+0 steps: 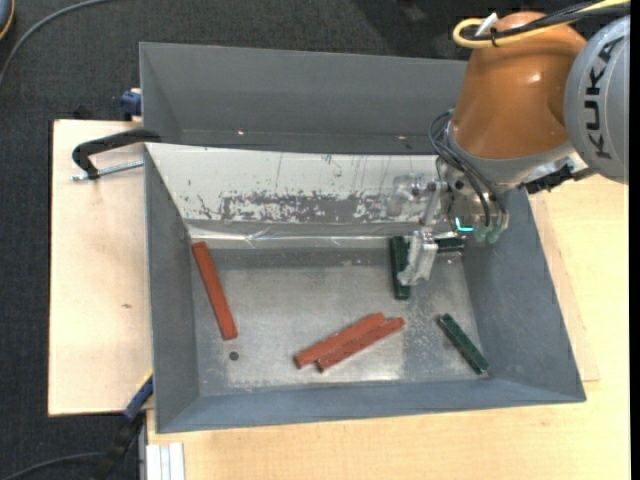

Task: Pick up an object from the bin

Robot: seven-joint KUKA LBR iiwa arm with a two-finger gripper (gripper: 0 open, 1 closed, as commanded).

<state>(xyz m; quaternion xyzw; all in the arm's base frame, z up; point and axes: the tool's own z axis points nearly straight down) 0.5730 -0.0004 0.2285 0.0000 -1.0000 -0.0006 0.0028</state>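
Dark floor (250,8) lay behind the grey metal bin (300,98), whose far wall was scuffed and streaked. The arm's orange cover (515,93) came in at about 2 o'clock and hid the wrist behind it; the arm beyond it was cut off by the frame.

Below the cover, the end effector (418,266) hung low over the bin's floor toward 3 o'clock. A dark green stick (401,268) stood nearly upright, tight against its 9 o'clock side. The metal parts and the stick overlapped there, so it could not be told whether the end effector was clenched on the stick or released.

A second dark green stick (461,343) lay flat at 4 o'clock, near the right wall. Two red-brown sticks (348,342) lay side by side, touching, at 6 o'clock. A single red-brown stick (214,290) lay at 9 o'clock along the left wall. A small dark speck (233,357) sat just below it, too small to identify.
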